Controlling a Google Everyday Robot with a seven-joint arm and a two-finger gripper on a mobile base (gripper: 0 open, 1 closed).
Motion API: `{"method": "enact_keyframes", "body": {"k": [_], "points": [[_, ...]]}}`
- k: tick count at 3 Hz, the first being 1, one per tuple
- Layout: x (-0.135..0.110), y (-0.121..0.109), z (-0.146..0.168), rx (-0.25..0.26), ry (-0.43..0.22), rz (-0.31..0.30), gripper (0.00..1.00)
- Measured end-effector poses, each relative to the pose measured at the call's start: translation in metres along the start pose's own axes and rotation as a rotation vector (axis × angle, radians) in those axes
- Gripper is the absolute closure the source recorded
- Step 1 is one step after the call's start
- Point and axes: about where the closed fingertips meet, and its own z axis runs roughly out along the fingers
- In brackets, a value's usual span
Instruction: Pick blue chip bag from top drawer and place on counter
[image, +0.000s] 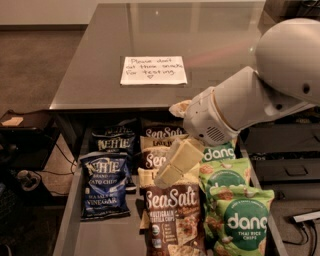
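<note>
The blue chip bag (104, 186) lies flat in the left row of the open top drawer (102, 236), lettering facing up. A darker navy Kettle bag (115, 141) lies just behind it. My gripper (167, 175) hangs from the white arm (250, 102) over the middle row, above the Sea Salt bags, to the right of the blue chip bag and apart from it. It holds nothing that I can see. The counter (165, 30) stretches behind the drawer and bears a white handwritten note (153, 70).
Brown Sea Salt bags (172, 212) fill the middle row. Green Dang chip bags (239, 220) fill the right row. The arm's large white body (287, 60) stands at the right over the counter's corner. A dark shelf and cables (22, 150) sit at the left.
</note>
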Motion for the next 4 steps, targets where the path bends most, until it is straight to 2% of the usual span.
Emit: {"method": "enact_keyframes", "body": {"k": [1,2,3,4], "points": [[0.001,-0.001,0.028,0.02,0.009,-0.117,0.0],[-0.005,0.002,0.084,0.026,0.011,-0.289,0.0],[-0.018,0.005,0.183,0.039,0.019,-0.391,0.0],[-0.018,0.005,0.183,0.039,0.019,-0.391,0.0]]}}
